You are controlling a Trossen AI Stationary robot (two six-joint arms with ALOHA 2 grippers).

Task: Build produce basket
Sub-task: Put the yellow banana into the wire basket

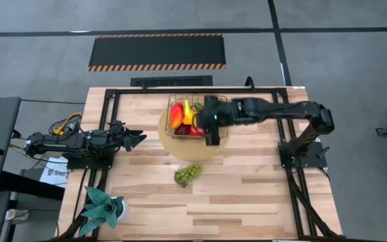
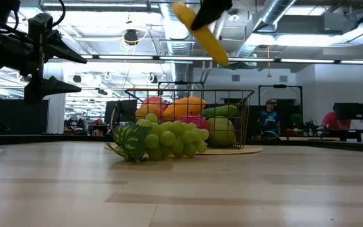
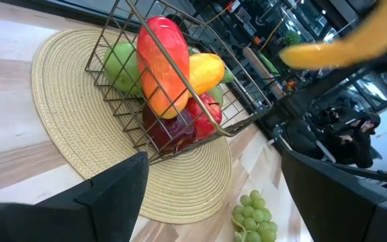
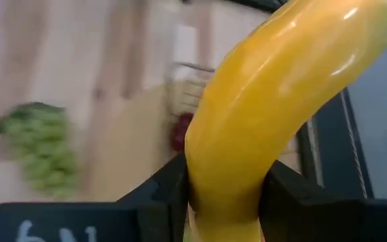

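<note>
The dark wire basket (image 1: 195, 101) stands on a round tan mat and holds a red-orange mango (image 3: 161, 64), a green fruit (image 3: 121, 64), an orange-yellow fruit (image 3: 205, 70) and red apples (image 3: 180, 128). A bunch of green grapes (image 1: 188, 173) lies on the table in front of the mat. My right gripper (image 1: 211, 124) hangs above the basket, shut on a yellow banana (image 2: 208, 38). My left gripper (image 1: 138, 139) waits open, left of the basket and raised off the table (image 2: 50, 60). My right gripper pinches the banana between its two fingers (image 4: 173, 191), which lie across the fruit. The hold is on the banana's upper part (image 4: 224, 181). The banana is lifted clear, high above the basket, and its free end (image 2: 222, 58) slants downward.
A teal spiky-leaved potted plant (image 1: 101, 208) stands at the table's near left corner. The round tan mat (image 1: 170, 144) lies under the basket. Bare wood stretches right of the grapes and along the near edge. People sit at desks in the room beyond (image 2: 270, 113).
</note>
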